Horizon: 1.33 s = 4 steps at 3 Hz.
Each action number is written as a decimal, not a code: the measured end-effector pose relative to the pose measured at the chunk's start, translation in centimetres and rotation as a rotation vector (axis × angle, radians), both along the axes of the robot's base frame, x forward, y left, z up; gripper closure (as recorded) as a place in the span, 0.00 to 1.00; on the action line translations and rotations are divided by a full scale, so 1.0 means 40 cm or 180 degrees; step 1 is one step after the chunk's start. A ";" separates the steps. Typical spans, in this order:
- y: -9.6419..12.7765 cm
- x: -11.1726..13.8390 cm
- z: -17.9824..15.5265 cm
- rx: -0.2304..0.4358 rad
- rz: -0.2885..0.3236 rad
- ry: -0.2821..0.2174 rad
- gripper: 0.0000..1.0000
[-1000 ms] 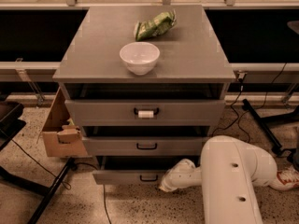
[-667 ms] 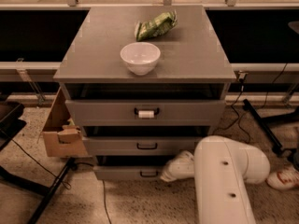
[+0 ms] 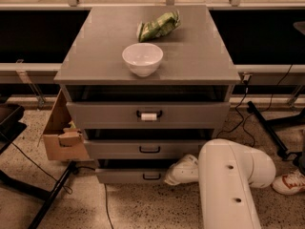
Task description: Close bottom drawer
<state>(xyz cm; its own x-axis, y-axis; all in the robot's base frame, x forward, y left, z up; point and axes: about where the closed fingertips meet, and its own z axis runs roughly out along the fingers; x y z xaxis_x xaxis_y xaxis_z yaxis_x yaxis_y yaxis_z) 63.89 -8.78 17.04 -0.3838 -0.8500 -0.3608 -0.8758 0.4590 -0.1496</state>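
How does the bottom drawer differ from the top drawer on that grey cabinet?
The top drawer has a taller, wider front panel; the bottom drawer has a shorter, narrower one. The top drawer bears a white tag on its handle; the bottom drawer's handle is plain black. The gripper sits at the bottom drawer's right end, near the floor; nothing touches the top drawer. Both are grey, with a small dark handle at the middle.

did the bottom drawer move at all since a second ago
Yes. The bottom drawer has slid in toward the cabinet, and its front is now nearer the middle drawer front. The gripper is at its right end.
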 end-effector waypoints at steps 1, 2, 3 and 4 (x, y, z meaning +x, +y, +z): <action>0.000 0.000 0.000 0.0000 0.0000 0.0000 0.50; 0.000 0.000 0.000 0.0000 0.0000 0.0000 0.28; 0.000 0.000 0.000 0.0000 0.0000 0.0000 0.05; 0.000 0.000 0.000 0.0000 0.0000 0.0000 0.00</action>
<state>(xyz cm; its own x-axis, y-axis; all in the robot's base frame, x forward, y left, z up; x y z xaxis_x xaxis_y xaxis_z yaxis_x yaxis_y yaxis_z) 63.88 -8.78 17.04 -0.3838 -0.8500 -0.3608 -0.8758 0.4589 -0.1495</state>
